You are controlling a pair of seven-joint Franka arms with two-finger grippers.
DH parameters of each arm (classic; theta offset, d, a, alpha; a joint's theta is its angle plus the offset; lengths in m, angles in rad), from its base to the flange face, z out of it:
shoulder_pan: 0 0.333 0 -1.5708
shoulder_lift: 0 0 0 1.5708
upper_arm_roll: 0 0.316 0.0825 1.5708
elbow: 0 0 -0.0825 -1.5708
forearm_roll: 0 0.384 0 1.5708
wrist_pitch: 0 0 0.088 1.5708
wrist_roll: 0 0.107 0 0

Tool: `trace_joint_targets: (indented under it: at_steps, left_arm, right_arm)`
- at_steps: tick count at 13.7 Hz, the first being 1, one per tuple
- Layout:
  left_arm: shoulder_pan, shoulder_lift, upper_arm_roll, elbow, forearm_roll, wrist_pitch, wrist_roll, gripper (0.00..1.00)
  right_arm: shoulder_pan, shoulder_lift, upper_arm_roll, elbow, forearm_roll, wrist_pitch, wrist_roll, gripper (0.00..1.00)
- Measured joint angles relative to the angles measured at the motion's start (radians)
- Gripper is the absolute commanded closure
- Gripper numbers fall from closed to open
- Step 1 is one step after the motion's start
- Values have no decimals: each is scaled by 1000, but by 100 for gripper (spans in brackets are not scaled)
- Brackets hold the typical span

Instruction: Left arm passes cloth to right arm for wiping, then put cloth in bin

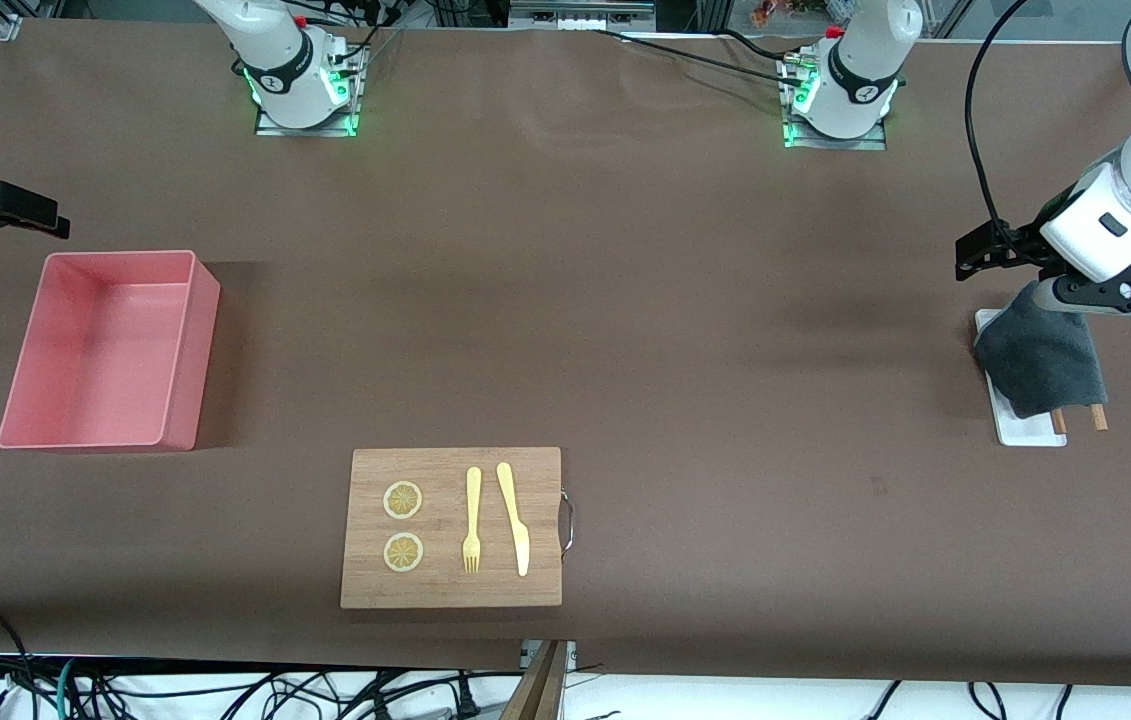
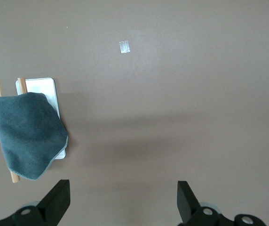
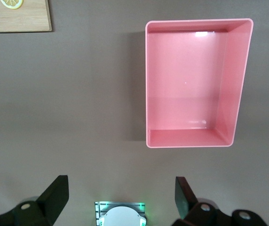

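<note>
The dark-grey cloth [image 1: 1040,360] lies crumpled on a small white tray [image 1: 1025,432] and two wooden sticks at the left arm's end of the table. It also shows in the left wrist view [image 2: 26,134]. My left gripper [image 1: 1120,297] hangs high in the air, open and empty [image 2: 122,200], over bare table beside the tray. The pink bin [image 1: 110,350] stands empty at the right arm's end and shows in the right wrist view [image 3: 195,80]. My right gripper [image 1: 35,215] is open and empty [image 3: 120,195], held over the table beside the bin.
A wooden cutting board [image 1: 452,527] with two lemon slices, a yellow fork and a yellow knife lies near the front edge; its corner shows in the right wrist view [image 3: 17,16]. A small white mark [image 2: 124,46] is on the brown table cover.
</note>
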Motion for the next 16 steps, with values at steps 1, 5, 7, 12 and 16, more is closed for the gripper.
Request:
trace_joint_targets:
  at_steps: [1,5,7,12,16]
  left_arm:
    - [0,1,0,1,0,0,0,0]
    - [0,1,0,5,0,0,1,0]
    - [0,1,0,5,0,0,2,0]
    - [-2,3,-1,5,0,-1,3,0]
    - [-1,13,0,6,0,-61,4,0]
  right_arm:
    - [0,0,0,1,0,0,0,0]
    - [0,1,0,5,0,0,0,0]
    - [0,2,0,5,0,0,0,0]
    - [-1,2,0,5,0,0,0,0]
    - [-1,2,0,6,0,0,0,0]
